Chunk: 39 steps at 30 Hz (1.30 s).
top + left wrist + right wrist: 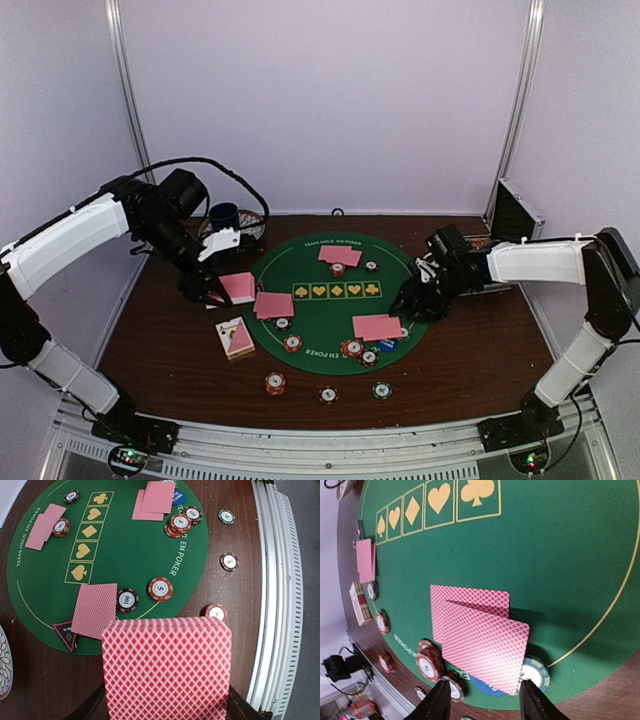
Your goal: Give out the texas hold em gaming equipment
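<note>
My left gripper (205,288) is shut on a thick deck of pink-backed cards (238,287) held above the left edge of the green poker mat (330,290). In the left wrist view that deck (167,667) fills the bottom and hides the jaws. My right gripper (410,305) is open at the mat's right side. Its fingers straddle the near edge of a two-card pair (477,635), whose top card leans on a green chip (536,672). Two more card pairs (340,255) (273,305) lie on the mat. Several striped chips (351,348) and a blue button (388,345) lie nearby. A black-red triangular marker (66,632) lies at the mat's edge.
A card box (235,337) lies left of the mat. Three loose chips (328,394) lie on the brown table in front of the mat. A dark blue cup (224,215) on a patterned saucer stands at the back left. A metal case (515,212) stands at the back right.
</note>
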Tool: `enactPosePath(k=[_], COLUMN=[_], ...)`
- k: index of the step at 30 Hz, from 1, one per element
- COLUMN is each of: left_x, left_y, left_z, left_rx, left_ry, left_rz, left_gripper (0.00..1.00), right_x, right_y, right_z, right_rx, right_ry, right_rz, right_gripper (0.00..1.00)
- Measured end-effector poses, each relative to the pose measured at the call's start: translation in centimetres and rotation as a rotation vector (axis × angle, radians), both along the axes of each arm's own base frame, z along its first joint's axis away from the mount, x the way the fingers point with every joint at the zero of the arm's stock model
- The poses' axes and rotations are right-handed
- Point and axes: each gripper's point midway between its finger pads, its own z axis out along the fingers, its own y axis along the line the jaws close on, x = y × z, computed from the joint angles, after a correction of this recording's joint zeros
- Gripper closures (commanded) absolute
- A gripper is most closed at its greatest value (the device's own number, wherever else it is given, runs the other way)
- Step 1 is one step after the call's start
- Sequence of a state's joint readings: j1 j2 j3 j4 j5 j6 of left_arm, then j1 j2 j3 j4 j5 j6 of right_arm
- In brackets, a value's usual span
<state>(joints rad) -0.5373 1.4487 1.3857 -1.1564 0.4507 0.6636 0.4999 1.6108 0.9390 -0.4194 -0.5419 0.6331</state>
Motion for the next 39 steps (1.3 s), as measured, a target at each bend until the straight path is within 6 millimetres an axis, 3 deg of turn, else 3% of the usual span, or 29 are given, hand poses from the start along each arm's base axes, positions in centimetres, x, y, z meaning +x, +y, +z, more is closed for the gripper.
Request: enactPosePath(k=[3,4,5,13,16,20,27,33,39], left_x=[0.0,0.0,0.0,-0.1,-0.1,-0.1,-0.1,-0.1,-0.1], left_y=[0.0,0.0,0.0,0.0,0.0,0.0,0.0,0.0,0.0], left_z=[0.0,0.0,0.0,0.0,0.0,0.1,0.1,0.1,0.1], left_rx=[-0.001,-0.001,-0.001,0.0,0.0,-0.001,-0.001,-0.001,-0.001], left_ry=[0.0,0.001,0.001,0.005,0.005,0.004,0.004,0.004,0.004], left_rz=[0.0,-0.001,-0.001,-0.001,-0.001,-0.001,-0.001,-0.001,-0.001], left_gripper=[1.0,1.0,1.0,1.0,1.0,1.0,1.0,1.0,1.0], right_x=[0.5,0.7,1.0,0.6,-0.4,-1.1,-1.8,-1.9,-2.1], right_y=[0.5,0.8,1.1,5.8,9.0,15.3,21.8,24.6,25.5], right_z=[1.9,2.7,3.5,8.3,9.5,10.9,10.9,12.2,14.4], right_rx=[0.014,0.023,0.031,0.123,0.181,0.324,0.503,0.626,0.724], right_ry=[-0.047,-0.064,-0.083,-0.182,-0.189,-0.183,-0.107,-0.072,-0.071], right_rz=[0.01,0.01,0.01,0.042,0.073,0.109,0.131,0.136,0.136], right_gripper=[0.16,0.04,0.01,0.01,0.01,0.04,0.08,0.08,0.09])
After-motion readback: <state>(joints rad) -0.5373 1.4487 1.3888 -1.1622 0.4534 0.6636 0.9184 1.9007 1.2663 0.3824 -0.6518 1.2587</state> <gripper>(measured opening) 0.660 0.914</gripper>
